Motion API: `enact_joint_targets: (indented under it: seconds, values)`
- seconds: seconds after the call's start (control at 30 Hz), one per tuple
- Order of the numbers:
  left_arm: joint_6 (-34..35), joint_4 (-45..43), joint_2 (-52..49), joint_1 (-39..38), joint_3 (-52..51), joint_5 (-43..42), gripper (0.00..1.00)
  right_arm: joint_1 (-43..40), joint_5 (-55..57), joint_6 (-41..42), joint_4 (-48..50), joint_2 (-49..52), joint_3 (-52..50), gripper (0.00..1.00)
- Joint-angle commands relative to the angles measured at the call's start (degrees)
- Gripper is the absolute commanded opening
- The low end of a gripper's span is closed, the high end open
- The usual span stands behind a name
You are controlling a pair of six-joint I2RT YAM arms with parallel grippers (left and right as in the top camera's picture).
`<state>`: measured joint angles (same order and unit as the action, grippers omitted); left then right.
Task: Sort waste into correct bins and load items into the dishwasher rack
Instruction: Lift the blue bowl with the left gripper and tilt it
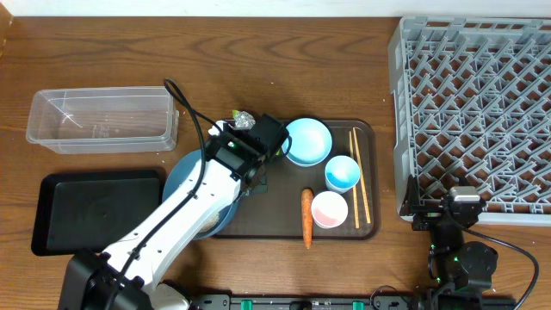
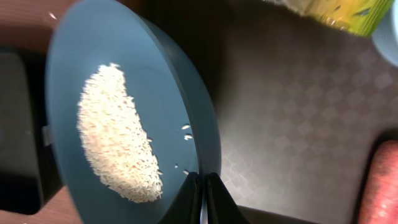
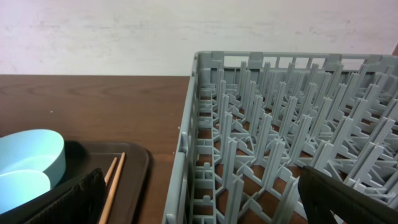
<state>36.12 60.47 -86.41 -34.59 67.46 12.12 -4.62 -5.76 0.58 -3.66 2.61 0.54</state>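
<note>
My left gripper (image 2: 202,177) is shut on the rim of the large dark-blue bowl (image 2: 124,74). The bowl is tilted, with a heap of white rice (image 2: 115,137) lying inside it. From overhead the arm covers most of the bowl (image 1: 178,176) at the brown tray's left end. The foil (image 1: 244,120) lies by the wrist. A yellow-green snack packet (image 2: 339,14) shows at the top edge, and the carrot (image 1: 306,217) lies on the tray. My right gripper (image 3: 205,205) stands open at the dishwasher rack's (image 1: 478,112) front left corner, holding nothing.
The brown tray (image 1: 284,228) carries the light-blue bowl (image 1: 307,140), a blue-lined cup (image 1: 342,172), a pink-lined cup (image 1: 329,209) and the chopsticks (image 1: 359,176). The clear tub (image 1: 103,119) sits at the back left. In front of it lies the black tray (image 1: 95,211).
</note>
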Motion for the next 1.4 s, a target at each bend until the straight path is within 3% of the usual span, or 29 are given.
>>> enact_joint_targets:
  seconds: [0.0,0.7,0.73,0.77,0.8,0.93,0.97,1.03,1.37]
  values:
    - [-0.57,1.6,0.59,0.24,4.22,3.23,0.06,0.31,-0.07,-0.44,-0.02,0.02,-0.22,0.99]
    - [-1.81,6.27,0.59,0.24,7.85,7.04,0.06,0.31,-0.07,-0.44,-0.02,0.02,-0.22,0.99]
    - [-1.81,6.34,0.59,0.24,7.85,7.02,0.08,0.31,-0.07,-0.44,-0.02,0.02,-0.22,0.99]
    - [-1.81,6.38,0.59,0.24,7.8,7.02,0.17,0.31,-0.07,-0.44,-0.02,0.02,-0.22,0.99]
    - [-1.81,6.4,0.59,0.24,7.78,7.02,0.35,0.31,-0.07,-0.44,-0.02,0.02,-0.22,0.99]
    - [-1.79,6.6,0.59,0.79,7.78,6.6,0.74,0.31,-0.07,-0.44,-0.02,0.04,-0.22,0.99]
    - [-1.77,6.58,0.59,1.33,7.78,6.08,0.8,0.31,-0.07,-0.44,-0.02,0.02,-0.22,0.99]
    - [-1.84,6.56,0.57,3.5,7.74,3.06,0.86,0.31,-0.07,-0.44,-0.02,0.02,-0.22,0.99]
    - [-4.63,-1.7,0.52,11.1,-1.09,-8.85,0.86,0.31,-0.07,-0.44,-0.02,0.02,-0.22,0.99]
